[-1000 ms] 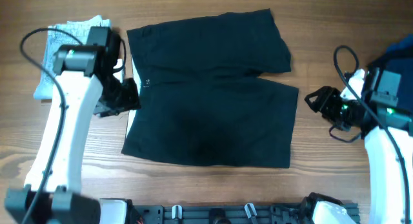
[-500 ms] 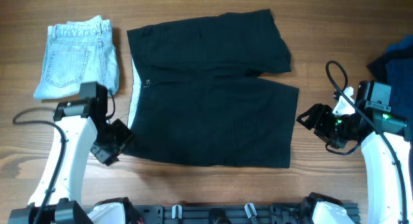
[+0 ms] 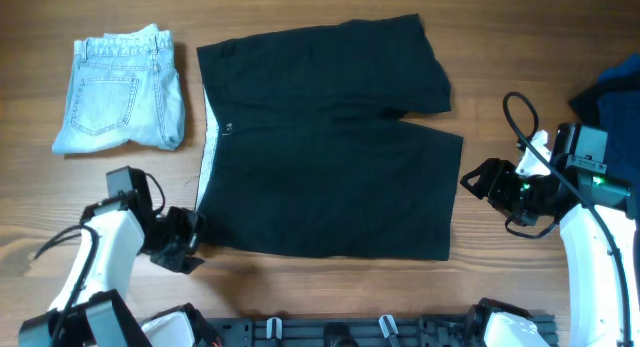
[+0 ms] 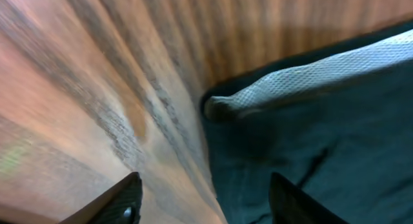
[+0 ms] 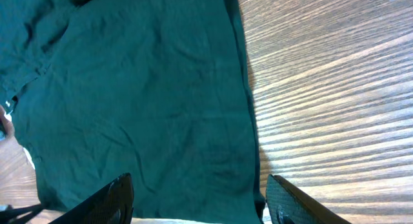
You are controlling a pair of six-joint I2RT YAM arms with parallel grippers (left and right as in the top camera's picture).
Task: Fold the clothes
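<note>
I see the black fabric shorts (image 3: pixel 325 137) lying flat mid-table, long axis left to right, waistband toward the left edge. My left gripper (image 3: pixel 190 245) gapes empty at their near-left corner. The right gripper (image 3: pixel 478 179) is spread wide and empty beside the leg hem. Folded pale denim (image 3: pixel 120 87) sits in the far-left corner, and dark blue cloth (image 3: pixel 612 97) at the right edge.

You have no text, label, brand, number or sign that can be read in any of these views. The black shorts (image 3: pixel 320 137) show only plain fabric, and the folded jeans (image 3: pixel 118 87) to the left of the shorts are too small to show any tag lettering. The desk (image 3: pixel 500 47) is bare wood grain.
</note>
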